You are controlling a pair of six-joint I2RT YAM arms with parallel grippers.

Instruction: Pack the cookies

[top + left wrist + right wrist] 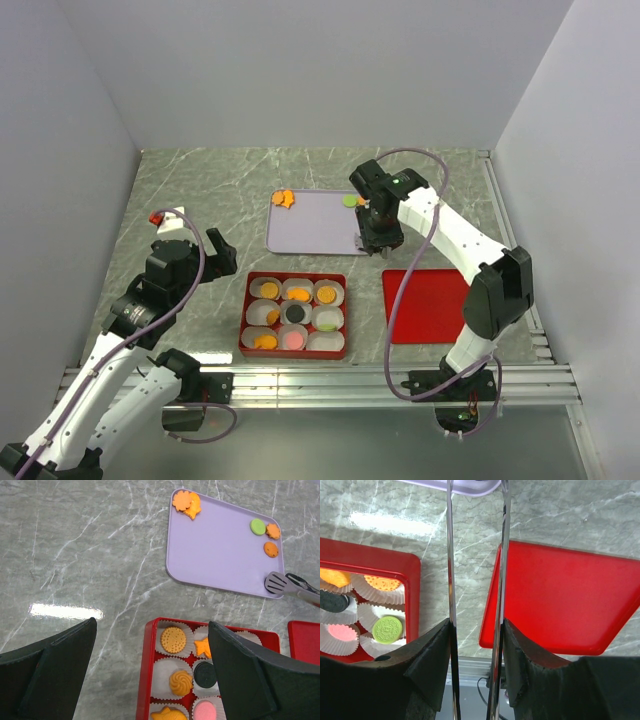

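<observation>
Cookies lie on a lavender tray [315, 232]: orange ones [284, 198] at its far left corner, a green disc [349, 200] and orange ones at its far right. The left wrist view shows them too, orange ones [186, 502] and the green disc [257, 526]. A red box [246, 315] of white paper cups holds orange, black [205, 674], pink and green [387, 628] cookies. My right gripper [381, 235] is shut on metal tongs [451, 555], whose tips [276, 582] rest at the tray's near right corner, holding nothing. My left gripper [222, 255] is open and empty, above the bare table left of the box.
A flat red lid [428, 305] lies right of the box, also seen in the right wrist view [565, 600]. White walls enclose the marble table on three sides. A metal rail runs along the near edge.
</observation>
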